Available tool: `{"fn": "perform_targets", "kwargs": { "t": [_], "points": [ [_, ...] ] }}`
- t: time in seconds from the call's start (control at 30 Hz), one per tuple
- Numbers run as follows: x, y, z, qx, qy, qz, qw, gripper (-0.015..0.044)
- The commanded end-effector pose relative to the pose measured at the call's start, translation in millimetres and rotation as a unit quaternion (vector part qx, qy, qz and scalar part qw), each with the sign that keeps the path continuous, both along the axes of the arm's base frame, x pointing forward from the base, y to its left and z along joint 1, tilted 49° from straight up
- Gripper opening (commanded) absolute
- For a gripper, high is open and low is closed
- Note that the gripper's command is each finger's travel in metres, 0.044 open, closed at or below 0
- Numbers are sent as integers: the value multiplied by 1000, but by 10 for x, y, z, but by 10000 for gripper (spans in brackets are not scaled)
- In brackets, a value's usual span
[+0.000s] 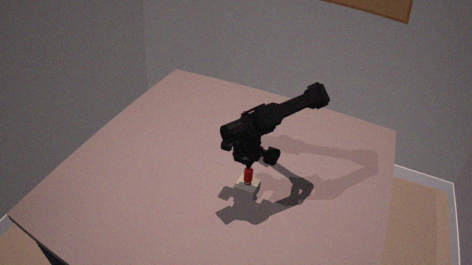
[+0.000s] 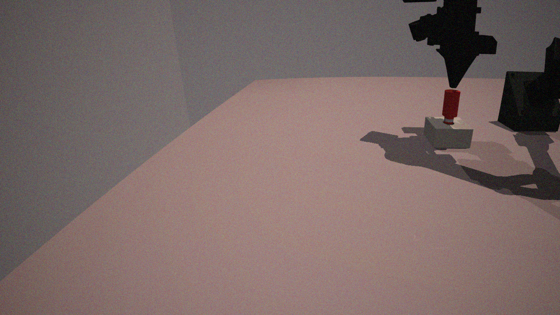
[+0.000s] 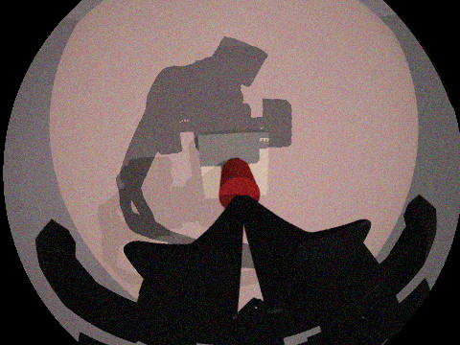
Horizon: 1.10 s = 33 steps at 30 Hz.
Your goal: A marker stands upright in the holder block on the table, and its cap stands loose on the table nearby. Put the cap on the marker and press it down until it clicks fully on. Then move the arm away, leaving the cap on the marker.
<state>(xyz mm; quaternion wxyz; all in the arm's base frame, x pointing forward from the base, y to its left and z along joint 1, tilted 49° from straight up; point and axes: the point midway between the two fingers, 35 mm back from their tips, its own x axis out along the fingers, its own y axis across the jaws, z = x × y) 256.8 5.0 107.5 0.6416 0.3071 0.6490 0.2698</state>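
on the pink counter (image 2: 274, 195) sits the grey block (image 2: 448, 135), with the red cap (image 2: 450, 103) upright on the marker in it. directly above the cap, the black pincer (image 2: 453, 85) points down, fingers pressed together and empty, its tip just at the cap's top.
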Motion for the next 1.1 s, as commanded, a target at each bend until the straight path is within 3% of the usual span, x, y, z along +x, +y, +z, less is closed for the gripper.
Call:
{"fn": "perform_targets", "kwargs": {
  "t": [0.0, 0.47, 0.63, 0.77, 1.07],
  "points": [
    [1, 40, -27, 1, -1, -2, 1000, 0],
    [16, 59, -54, -2, -4, -4, 1000, 0],
    [-18, -493, 448, -26, -16, -56, 998, 0],
    [-43, -573, 528, -29, -17, -63, 997, 0],
    [-43, -573, 528, -29, -17, -63, 997, 236]
  ]
}}
